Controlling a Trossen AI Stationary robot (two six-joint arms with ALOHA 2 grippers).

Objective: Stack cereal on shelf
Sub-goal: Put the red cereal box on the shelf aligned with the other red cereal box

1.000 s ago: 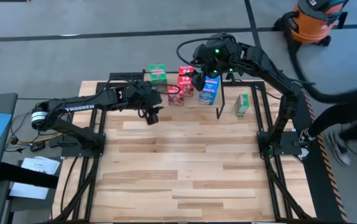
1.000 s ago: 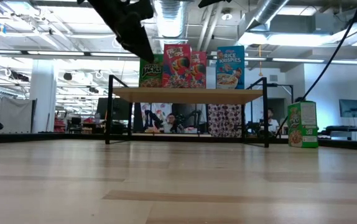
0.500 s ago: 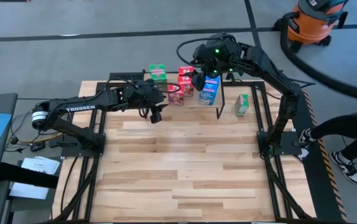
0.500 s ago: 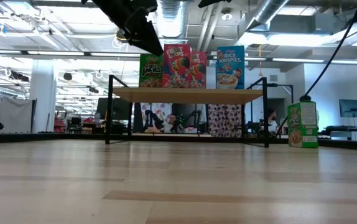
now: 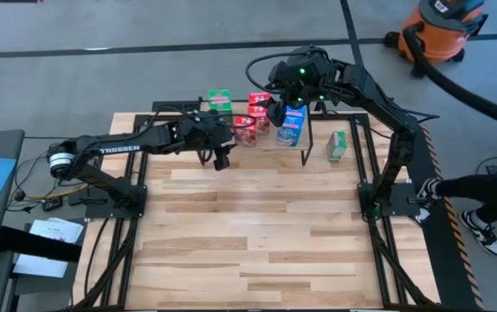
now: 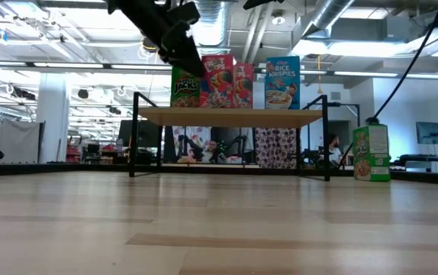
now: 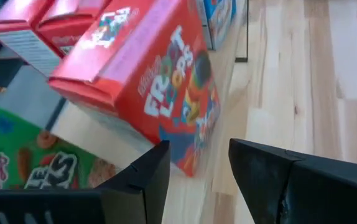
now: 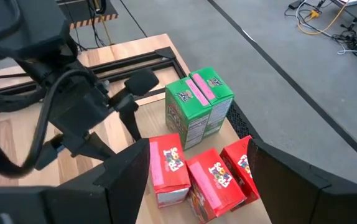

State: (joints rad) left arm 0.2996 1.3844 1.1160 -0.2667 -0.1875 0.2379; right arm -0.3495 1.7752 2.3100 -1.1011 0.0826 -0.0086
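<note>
glossy printed cardboard on the red cereal box (image 7: 160, 81), pale smooth wood shelf (image 6: 230, 116), matt black plastic fingers (image 7: 272, 180), slatted wooden table (image 5: 257, 234).

Open left claw (image 7: 197, 171) facing red box (image 7: 147, 81), green box (image 7: 23, 165) beside.

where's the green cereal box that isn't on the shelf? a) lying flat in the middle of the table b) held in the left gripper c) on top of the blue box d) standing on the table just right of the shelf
d: the lone green box stands upright on the table beside the shelf's right legs.
</note>
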